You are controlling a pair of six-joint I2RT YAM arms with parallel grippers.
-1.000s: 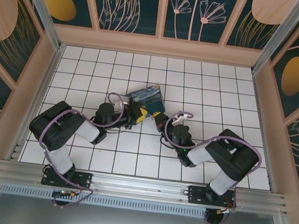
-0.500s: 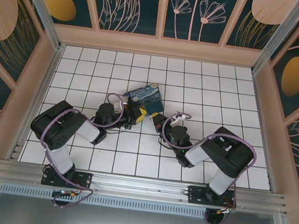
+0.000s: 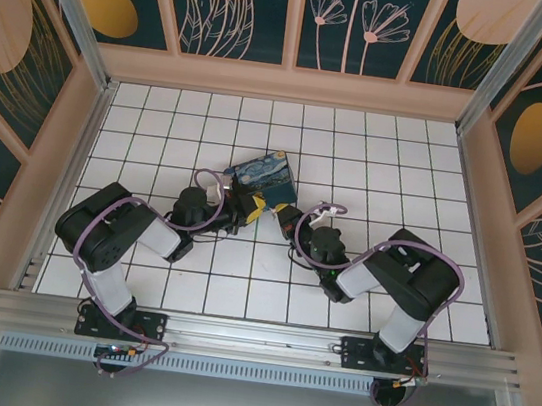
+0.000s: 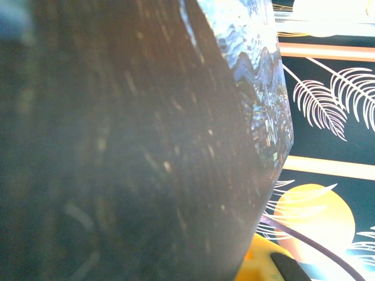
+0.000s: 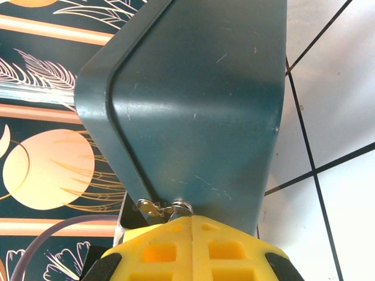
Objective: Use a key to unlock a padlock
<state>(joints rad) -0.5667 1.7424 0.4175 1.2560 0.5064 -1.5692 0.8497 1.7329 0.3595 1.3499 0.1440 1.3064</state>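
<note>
The dark-blue swirl-painted box (image 3: pixel 263 178) lies mid-floor with both grippers at its near side. In the right wrist view its teal face (image 5: pixel 193 105) looms close. At its lower edge sits the padlock (image 5: pixel 182 206), a tiny silvery piece with a brassy tab (image 5: pixel 144 205) beside it. My right gripper (image 5: pixel 192 221) is shut, its yellow tips pressed together right against the padlock. The key is pinched between them and almost wholly hidden. My left gripper (image 3: pixel 244 206) is shut against the box's near-left edge. One yellow fingertip (image 4: pixel 262 268) peeks past the blurred dark box wall (image 4: pixel 129 152).
White tiled floor (image 3: pixel 270 284) spreads around the box, fenced by pinkish frames and dark floral wall panels (image 3: pixel 238 7). Purple cables (image 3: pixel 300 229) loop over both wrists. The arm bases stand on the metal rail (image 3: pixel 252 340) at the near edge.
The right arm has shifted slightly left, toward the box, with its elbow folding in. The left arm and box have hardly moved.
</note>
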